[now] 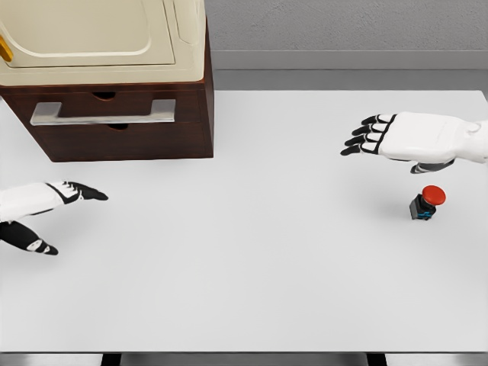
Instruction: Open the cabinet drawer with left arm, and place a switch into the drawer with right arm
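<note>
A dark wooden cabinet point(130, 122) stands at the table's back left. Its drawer is closed and carries a grey bar handle point(103, 113). A small switch point(427, 203) with a red button on a black base sits on the table at the right. My right hand point(374, 136) hovers flat above and to the left of the switch, fingers stretched and holding nothing. My left hand point(61, 213) is low at the left edge, below the cabinet, with fingers and thumb spread apart and nothing in them.
A cream appliance point(99, 38) sits on top of the cabinet. The white table point(252, 252) runs across the view, its front edge near the bottom. A grey wall lies behind.
</note>
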You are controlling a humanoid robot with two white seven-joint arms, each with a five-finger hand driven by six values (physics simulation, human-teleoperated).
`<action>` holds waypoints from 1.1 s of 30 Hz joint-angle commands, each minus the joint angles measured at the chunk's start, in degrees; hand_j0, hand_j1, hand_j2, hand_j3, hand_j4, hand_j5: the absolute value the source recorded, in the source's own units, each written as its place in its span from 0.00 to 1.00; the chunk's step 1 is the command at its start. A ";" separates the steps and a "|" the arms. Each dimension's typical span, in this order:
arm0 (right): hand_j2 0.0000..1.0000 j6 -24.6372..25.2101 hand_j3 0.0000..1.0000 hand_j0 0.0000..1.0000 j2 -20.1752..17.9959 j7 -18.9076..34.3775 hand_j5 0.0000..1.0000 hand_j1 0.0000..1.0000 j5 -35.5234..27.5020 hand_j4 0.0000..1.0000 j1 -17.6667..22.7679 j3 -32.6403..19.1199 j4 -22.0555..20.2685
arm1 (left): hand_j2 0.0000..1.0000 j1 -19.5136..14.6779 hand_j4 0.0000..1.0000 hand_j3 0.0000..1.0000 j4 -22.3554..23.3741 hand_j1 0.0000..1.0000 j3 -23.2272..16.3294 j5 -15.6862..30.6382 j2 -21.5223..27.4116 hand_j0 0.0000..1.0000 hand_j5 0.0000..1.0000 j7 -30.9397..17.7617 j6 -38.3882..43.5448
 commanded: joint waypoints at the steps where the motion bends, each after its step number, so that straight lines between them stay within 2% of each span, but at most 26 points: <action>1: 1.00 0.15 1.00 1.00 -0.18 -0.02 1.00 1.00 -0.25 1.00 0.00 -0.26 -0.05 | 1.00 -0.09 1.00 1.00 -0.34 1.00 -1.86 0.47 -0.17 1.00 1.00 -0.45 0.09; 4: 1.00 0.15 1.00 1.00 -0.27 -0.02 1.00 1.00 -0.69 1.00 -0.09 -2.28 0.22 | 1.00 -0.96 1.00 1.00 -0.34 1.00 -2.56 0.65 -0.09 1.00 1.00 -0.45 0.09; 5: 1.00 0.15 1.00 1.00 -0.36 -0.02 1.00 1.00 -0.78 1.00 -0.88 -2.99 0.74 | 1.00 -3.34 1.00 1.00 -0.43 1.00 -5.11 2.05 -0.09 1.00 1.00 -0.63 0.09; 6: 1.00 0.15 1.00 1.00 -0.45 -0.02 1.00 1.00 -0.78 1.00 -1.14 -3.08 1.97 | 1.00 -5.53 1.00 1.00 -2.26 1.00 -6.96 2.93 -0.09 1.00 1.00 -1.50 0.09; 7: 1.00 0.15 1.00 1.00 -0.45 -0.02 1.00 1.00 -0.78 1.00 -2.98 -3.43 3.91 | 1.00 -7.56 1.00 1.00 -8.06 1.00 -7.40 5.04 -0.09 1.00 1.00 -4.22 0.09; 8: 1.00 0.15 1.00 1.00 -0.71 -0.02 1.00 1.00 -0.78 1.00 -5.18 -3.51 5.40 | 1.00 -9.05 1.00 1.00 -10.97 1.00 -7.49 9.87 -0.87 1.00 1.00 -10.02 0.09; 9: 1.00 0.15 1.00 1.00 -4.66 -0.02 1.00 1.00 -0.78 1.00 -5.01 -3.25 5.84 | 1.00 -12.39 1.00 1.00 -10.88 1.00 -7.49 16.46 -3.69 1.00 1.00 -11.81 0.09; 10: 1.00 0.15 1.00 1.00 -6.34 -0.02 1.00 1.00 -0.78 1.00 -4.31 -2.73 5.84 | 1.00 -14.41 1.00 1.00 -10.89 1.00 -7.49 20.16 -4.39 1.00 1.00 -11.81 6.17; 12: 1.00 0.15 1.00 1.00 -7.92 -0.02 1.00 1.00 -0.69 1.00 -3.87 -1.14 5.93 | 1.00 -17.49 1.00 1.00 -10.88 1.00 -7.49 23.58 -6.32 1.00 1.00 -11.81 11.80; 13: 1.00 0.15 1.00 1.00 -8.18 -0.02 1.00 1.00 -0.78 1.00 -3.78 -0.79 6.02 | 1.00 -17.93 1.00 1.00 -10.71 1.00 -7.58 30.35 -6.06 1.00 1.00 -11.81 12.06; 14: 1.00 0.15 1.00 1.00 -8.88 -0.02 1.00 1.00 -0.69 1.00 -3.43 -0.62 6.02 | 1.00 -19.60 1.00 1.00 -10.88 1.00 -7.49 31.85 -5.45 1.00 1.00 -11.81 16.36; 16: 1.00 0.15 1.00 1.00 -10.12 -0.02 1.00 1.00 -0.60 1.00 -1.85 0.79 5.93 | 1.00 -23.20 1.00 1.00 -10.71 1.00 -7.40 31.50 -5.53 1.00 1.00 -11.81 29.81; 17: 1.00 0.15 1.00 1.00 -10.29 -0.02 1.00 1.00 -0.60 1.00 -1.85 2.55 5.93 | 1.00 -24.52 1.00 1.00 -10.53 1.00 -7.40 31.32 -5.45 1.00 1.00 -11.81 32.37; 19: 1.00 0.15 1.00 1.00 -10.47 -0.02 1.00 1.00 -0.60 1.00 -1.85 5.27 5.93 | 1.00 -26.54 1.00 1.00 -10.27 1.00 -7.40 30.53 -2.37 1.00 1.00 -11.81 32.54; 21: 1.00 0.15 1.00 1.00 -10.47 -0.02 1.00 1.00 -0.43 1.00 -1.76 6.50 5.93 | 1.00 -26.72 1.00 1.00 -9.83 1.00 -7.40 30.27 -0.88 1.00 1.00 -11.81 32.46; 23: 1.00 0.15 1.00 1.00 -10.47 -0.02 1.00 1.00 -0.25 1.00 -0.97 7.21 5.84 | 1.00 -26.81 1.00 1.00 -7.98 1.00 -7.40 26.05 -0.96 1.00 1.00 -11.81 32.46; 25: 1.00 0.15 1.00 1.00 -10.38 -0.02 1.00 1.00 -0.25 1.00 -1.05 10.19 5.84 | 1.00 -27.33 1.00 1.00 -7.98 1.00 -7.31 26.49 -0.88 1.00 1.00 -11.81 32.63; 32: 1.00 0.15 1.00 1.00 -9.85 -0.02 1.00 1.00 -0.25 1.00 -1.05 10.46 5.93 | 1.00 -28.56 1.00 1.00 -5.00 1.00 -7.14 25.52 -2.55 1.00 1.00 -11.81 37.11; 33: 1.00 0.15 1.00 1.00 -9.76 -0.02 1.00 1.00 -0.25 1.00 -1.05 10.46 5.93 | 1.00 -28.56 1.00 1.00 -4.82 1.00 -7.14 23.42 -3.51 1.00 1.00 -11.81 37.38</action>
